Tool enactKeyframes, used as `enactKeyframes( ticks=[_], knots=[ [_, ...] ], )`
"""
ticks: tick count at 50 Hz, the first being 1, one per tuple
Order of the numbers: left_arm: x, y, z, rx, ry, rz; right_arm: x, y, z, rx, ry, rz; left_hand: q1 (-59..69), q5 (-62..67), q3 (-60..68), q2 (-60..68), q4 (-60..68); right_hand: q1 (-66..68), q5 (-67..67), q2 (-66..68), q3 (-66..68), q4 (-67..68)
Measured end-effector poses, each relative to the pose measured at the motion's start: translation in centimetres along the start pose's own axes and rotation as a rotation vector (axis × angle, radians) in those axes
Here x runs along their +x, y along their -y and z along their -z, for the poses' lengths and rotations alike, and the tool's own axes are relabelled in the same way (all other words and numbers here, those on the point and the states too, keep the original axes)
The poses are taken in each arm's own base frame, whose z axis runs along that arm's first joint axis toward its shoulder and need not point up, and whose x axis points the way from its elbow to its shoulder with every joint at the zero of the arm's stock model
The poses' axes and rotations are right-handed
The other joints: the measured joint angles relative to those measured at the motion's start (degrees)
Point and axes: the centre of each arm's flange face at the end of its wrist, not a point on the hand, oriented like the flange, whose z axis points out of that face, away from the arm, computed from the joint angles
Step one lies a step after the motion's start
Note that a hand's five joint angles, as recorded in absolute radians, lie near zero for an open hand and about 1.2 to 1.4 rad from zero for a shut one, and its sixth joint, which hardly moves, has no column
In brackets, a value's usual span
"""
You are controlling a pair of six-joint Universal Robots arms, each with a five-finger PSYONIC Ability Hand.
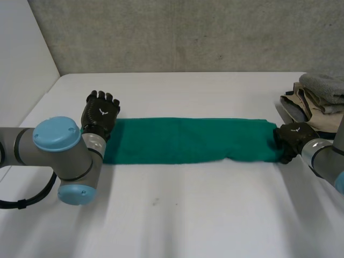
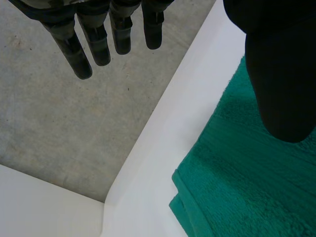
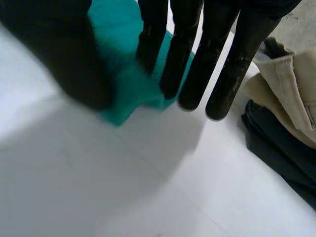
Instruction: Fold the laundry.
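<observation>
On the white table (image 1: 172,215) the green towel (image 1: 188,141) lies as a long strip running side to side, the right hand (image 1: 293,138) half closed around its right end, the left hand (image 1: 99,115) straight-fingered above its left end, holding nothing.

White table (image 1: 172,215), grey wall (image 1: 188,32) behind it, perhaps concrete, and a white panel (image 1: 21,43) alongside.

We see our left hand (image 2: 281,74) with its fingers (image 2: 94,44) straight and apart from the thumb, holding nothing. The thumb hangs over the green towel (image 2: 247,187), whose layered corner lies on the white table (image 2: 163,148) near the grey wall (image 2: 64,118).
</observation>
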Motion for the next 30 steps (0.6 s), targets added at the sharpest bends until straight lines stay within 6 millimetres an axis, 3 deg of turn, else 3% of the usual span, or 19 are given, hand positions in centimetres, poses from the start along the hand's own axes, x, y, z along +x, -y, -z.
enactKeyframes(
  ticks=[1,3,10,14,23,26,30],
  knots=[
    [0.0,0.0,0.0,-0.002,-0.001,0.0,0.1,-0.3,-0.4,-0.001,-0.006,0.016,0.0,0.0,0.0,0.0,0.0,9.7,12.6,12.9,12.8,12.8],
    [0.0,0.0,0.1,-0.003,-0.003,-0.001,0.4,-0.7,-0.7,-0.002,-0.017,0.035,0.0,0.0,0.0,0.0,0.0,12.9,19.0,18.7,18.9,19.1],
    [-0.2,0.2,0.5,-0.002,-0.006,-0.002,2.0,-0.6,-0.1,0.006,-0.06,0.056,0.0,0.0,0.0,0.0,0.0,12.9,19.8,19.0,19.8,20.1],
    [-0.8,0.7,1.1,0.002,-0.001,0.0,4.9,0.1,2.2,0.014,-0.141,0.097,0.0,0.0,0.0,0.0,0.0,12.9,19.8,19.0,19.8,20.2],
    [-2.8,1.1,2.4,0.001,0.025,0.019,11.5,-1.9,4.6,-0.083,-0.3,0.322,0.0,0.0,0.0,0.0,0.0,13.3,19.8,19.0,19.8,20.2],
    [-3.6,1.3,2.7,0.002,0.039,0.041,11.7,-1.1,4.6,-0.051,-0.304,0.376,0.0,0.0,0.0,0.0,0.0,13.3,19.8,19.0,19.8,20.2],
    [-4.3,1.5,2.9,0.006,0.052,0.064,10.6,0.7,4.3,0.023,-0.282,0.409,0.0,0.0,0.0,0.0,0.0,13.7,19.8,19.0,19.8,20.2]
  ],
)
